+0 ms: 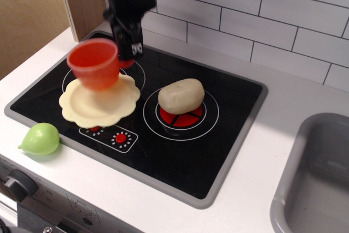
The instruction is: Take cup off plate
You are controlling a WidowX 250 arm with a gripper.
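The orange-red cup (95, 63) hangs in the air above the cream plate (98, 106), lifted clear of it and blurred by motion. My black gripper (126, 53) is shut on the cup's handle side at its right. The plate lies flat on the left burner of the black toy hob, empty, with its scalloped rim partly hidden behind the cup. The cup's handle is hidden behind the fingers.
A beige potato (181, 96) sits on the right burner. A green pear-shaped toy (40, 138) lies on the white counter at the front left. A grey sink (316, 178) is at the right. A white tiled wall stands behind, a wooden panel (32, 15) at the left.
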